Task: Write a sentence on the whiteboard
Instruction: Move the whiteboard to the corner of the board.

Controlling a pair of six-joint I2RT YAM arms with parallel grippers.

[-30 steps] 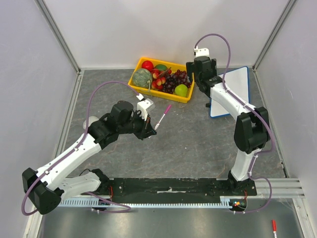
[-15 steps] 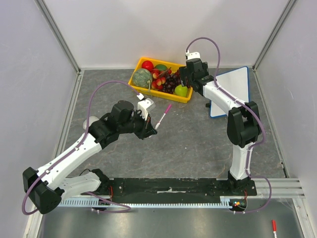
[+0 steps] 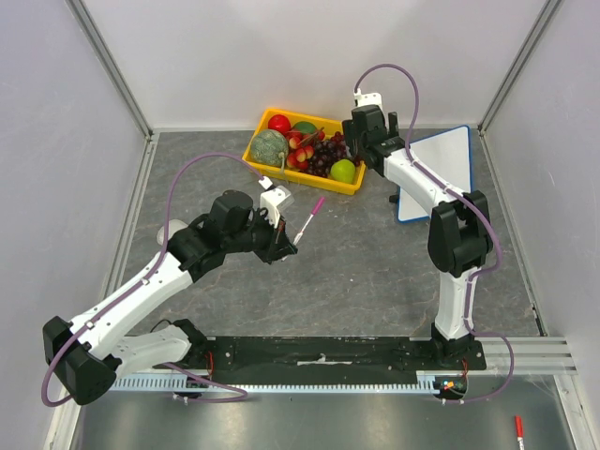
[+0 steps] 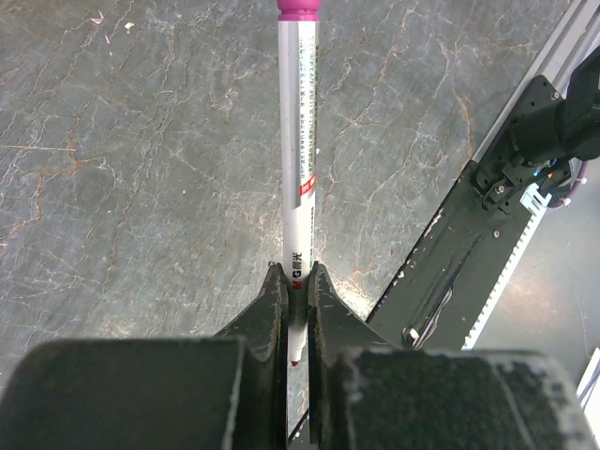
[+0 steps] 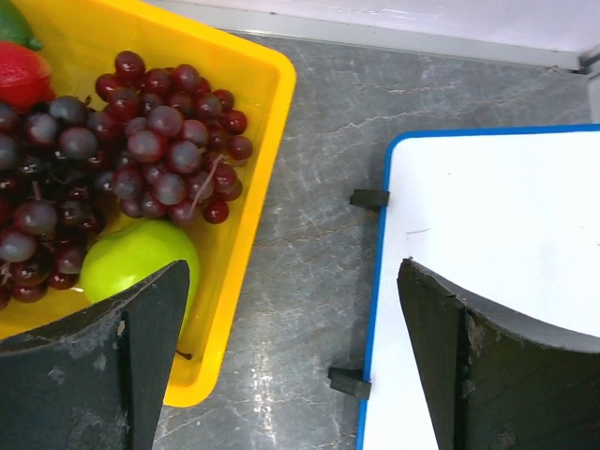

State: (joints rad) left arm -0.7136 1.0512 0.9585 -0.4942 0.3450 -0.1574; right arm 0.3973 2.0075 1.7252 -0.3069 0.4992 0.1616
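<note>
The whiteboard (image 3: 448, 159) lies at the far right of the table, white with a thin blue rim and black feet. Its left edge shows in the right wrist view (image 5: 506, 234). The visible surface is blank; no pink sentence shows. My right gripper (image 3: 375, 150) (image 5: 292, 272) is open and empty, hovering over the gap between the board and the basket. My left gripper (image 3: 281, 236) (image 4: 293, 272) is shut on a white marker (image 3: 306, 223) (image 4: 297, 141) with a pink end, held over the middle of the table, far left of the board.
A yellow fruit basket (image 3: 309, 181) (image 5: 267, 122) stands at the back centre, just left of the whiteboard, holding grapes (image 5: 159, 141), a green apple (image 5: 141, 262) and other fruit. A red-tipped pen (image 3: 517, 428) lies outside the frame rail at the bottom right.
My right gripper has barely moved and is still over the gap beside the basket. The left arm and the marker have not moved.
</note>
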